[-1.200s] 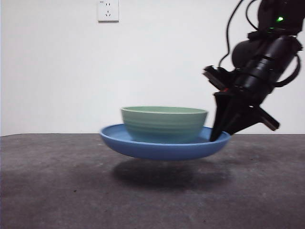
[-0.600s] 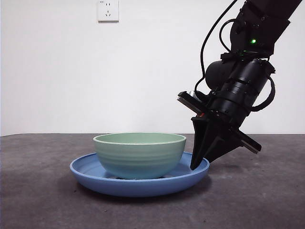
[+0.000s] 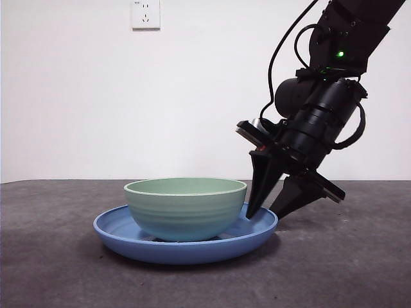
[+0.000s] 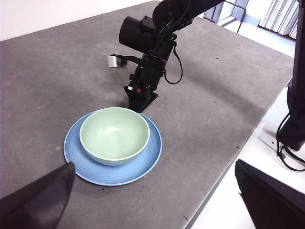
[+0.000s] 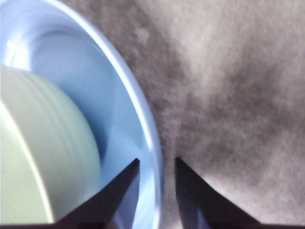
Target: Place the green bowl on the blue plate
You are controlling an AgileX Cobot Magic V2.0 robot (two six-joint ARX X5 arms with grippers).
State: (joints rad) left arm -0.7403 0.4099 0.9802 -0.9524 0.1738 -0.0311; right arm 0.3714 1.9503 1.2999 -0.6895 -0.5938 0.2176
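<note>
The green bowl (image 3: 186, 208) (image 4: 114, 133) sits upright in the middle of the blue plate (image 3: 186, 251) (image 4: 148, 160), which rests flat on the dark table. At the plate's right rim my right gripper (image 3: 266, 213) (image 4: 141, 102) (image 5: 157, 163) is open, with one jaw inside the rim and the other outside it. The right wrist view shows the plate's rim (image 5: 143, 119) running between those jaws and the bowl's wall (image 5: 43, 143) close beside it. High above the table, my left gripper (image 4: 154, 163) is open and empty.
A white wall with a socket (image 3: 146, 13) stands behind the grey table (image 3: 347, 269). In the left wrist view the table's edge (image 4: 228, 164) runs close past the plate, with white floor beyond it.
The right gripper lowered the plate with the bowl from the air onto the table, shifting it left. Its jaws have since spread apart at the rim.
</note>
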